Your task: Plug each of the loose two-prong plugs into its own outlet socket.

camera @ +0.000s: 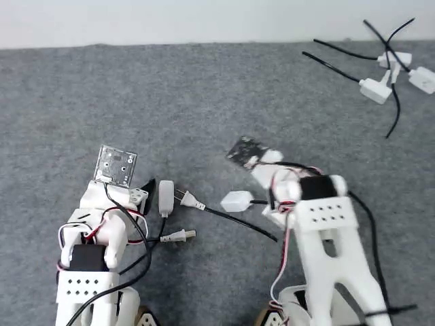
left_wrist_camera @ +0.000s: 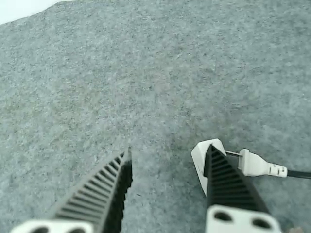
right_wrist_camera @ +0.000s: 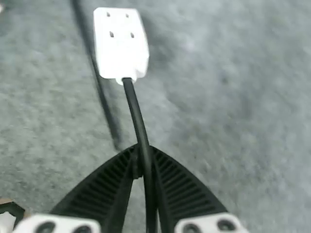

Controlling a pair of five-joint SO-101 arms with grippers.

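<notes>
Two white outlet sockets and two white two-prong plugs lie near the arms, and three small white cord-end pieces (camera: 394, 75) with black cords sit tangled in the far corner. The left tool (left_wrist_camera: 169, 151) gapes wide and holds nothing. The first white socket (left_wrist_camera: 200, 156) lies just beside one of its fingers (left_wrist_camera: 228, 187), with the first white plug (left_wrist_camera: 257, 165) pointing its prongs at it. The second white plug (camera: 178, 236) lies near the left arm. The right tool (right_wrist_camera: 142, 155) is pinched on the black cord (right_wrist_camera: 136, 114) of the second white socket (right_wrist_camera: 120, 42), which lies just ahead. Everything rests on a grey felt-covered bench (camera: 204, 102) with a pale wall (camera: 170, 20) behind.
</notes>
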